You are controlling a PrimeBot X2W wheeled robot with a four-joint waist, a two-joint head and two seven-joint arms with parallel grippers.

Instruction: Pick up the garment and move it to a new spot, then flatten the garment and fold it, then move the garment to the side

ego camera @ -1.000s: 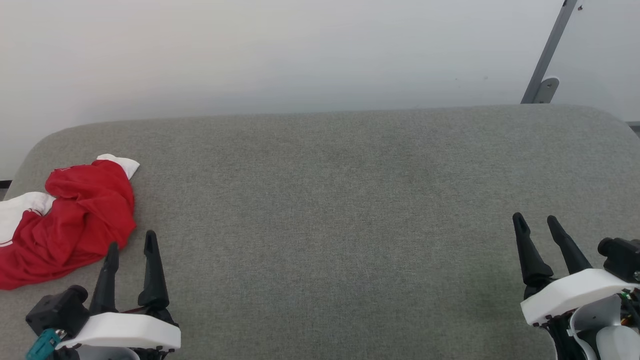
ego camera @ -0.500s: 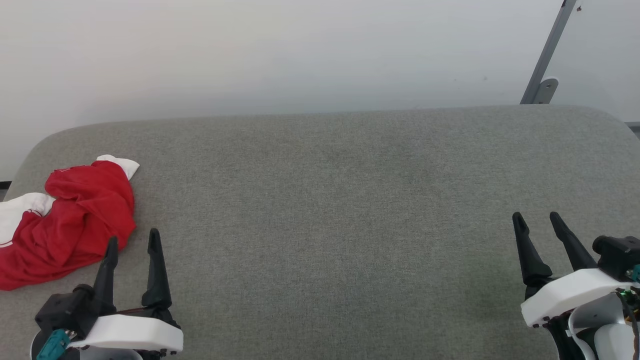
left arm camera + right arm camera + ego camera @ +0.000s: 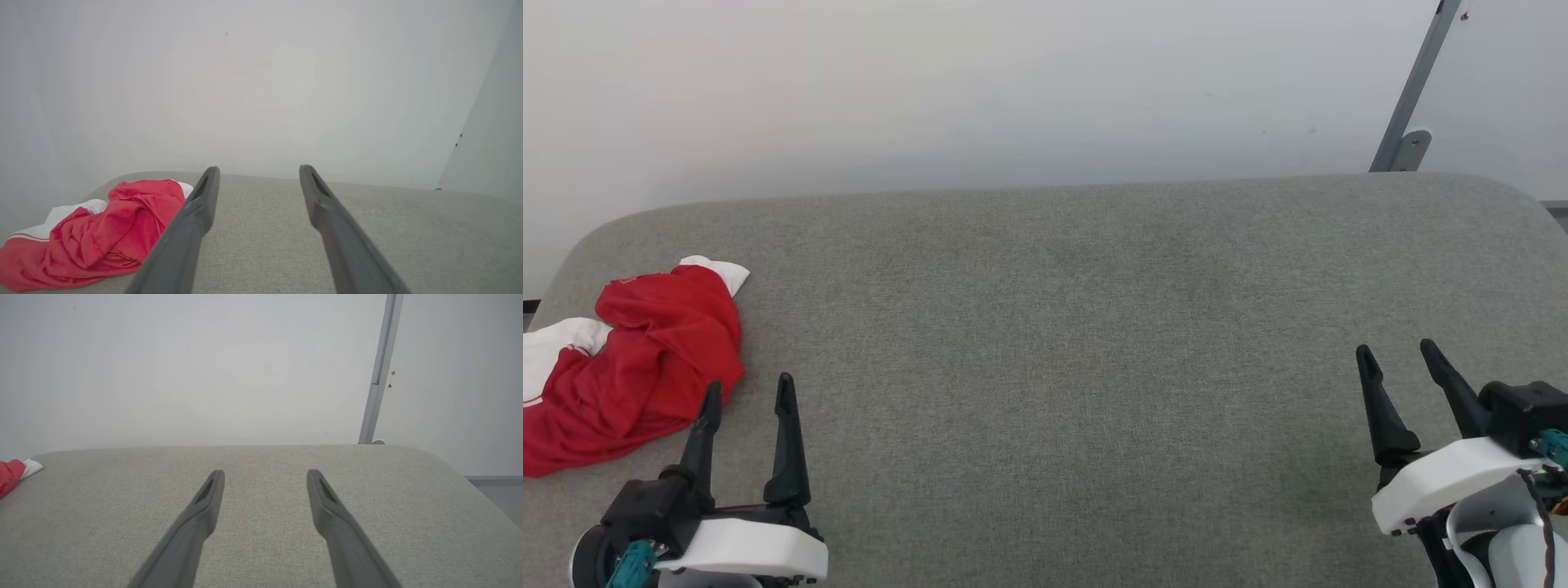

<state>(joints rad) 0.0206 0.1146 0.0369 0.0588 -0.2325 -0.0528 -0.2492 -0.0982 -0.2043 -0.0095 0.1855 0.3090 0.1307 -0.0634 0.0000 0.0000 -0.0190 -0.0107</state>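
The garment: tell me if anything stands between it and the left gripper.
Nothing visible does. The crumpled garment lies on the grey padded surface, just left of the open left gripper. The gripper's left finger is well above the cloth; they do not touch.

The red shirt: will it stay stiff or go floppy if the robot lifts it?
Probably floppy: the garment lies crumpled in soft folds, so it would likely droop from the pinched spot. It looks thin, so probably light. Pushed, it may bunch up rather than slide.
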